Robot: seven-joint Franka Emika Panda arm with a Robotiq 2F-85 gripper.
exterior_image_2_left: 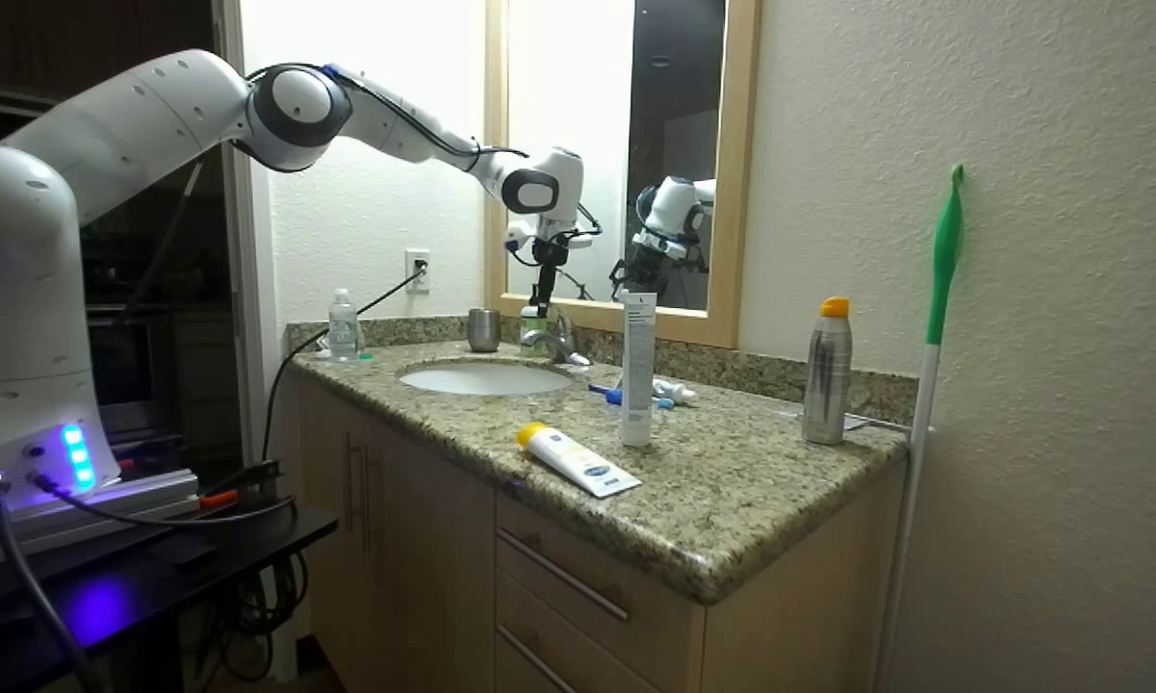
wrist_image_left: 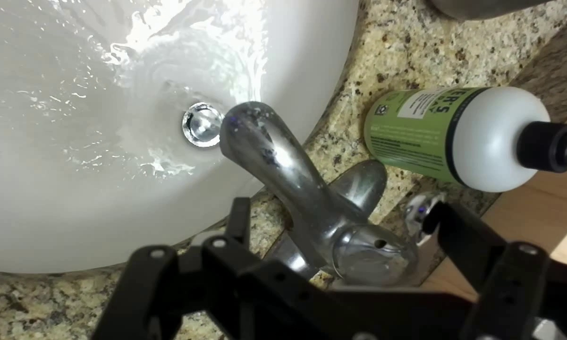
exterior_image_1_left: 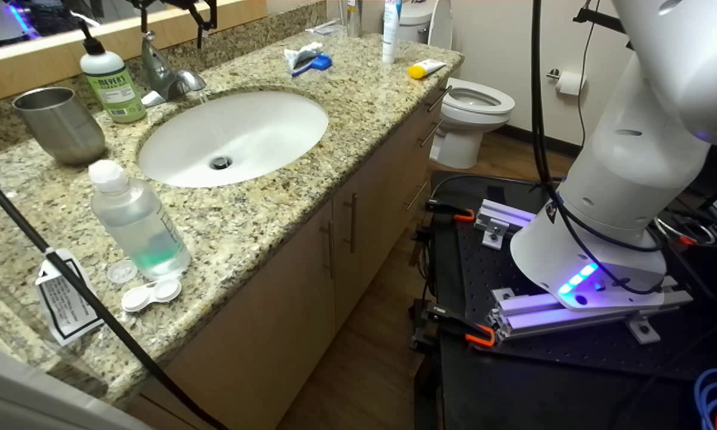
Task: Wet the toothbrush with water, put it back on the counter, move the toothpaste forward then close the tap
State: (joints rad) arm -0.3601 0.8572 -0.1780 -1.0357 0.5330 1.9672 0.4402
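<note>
One tap [wrist_image_left: 283,160] beneath the gripper [wrist_image_left: 339,208]

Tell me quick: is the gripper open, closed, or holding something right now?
Gripper: open, holding nothing; its fingers stand wide apart, the tap showing between them in the wrist view.

A pump bottle [exterior_image_1_left: 113,83] reads "MEYER'S" and "DAY".

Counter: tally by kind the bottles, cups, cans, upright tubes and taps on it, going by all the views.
Bottles: 2 (pump bottle, clear bottle)
Cups: 1 (metal cup)
Cans: 1 (orange-capped can)
Upright tubes: 1 (white tube)
Taps: 1 (chrome tap)
Total: 6
</note>
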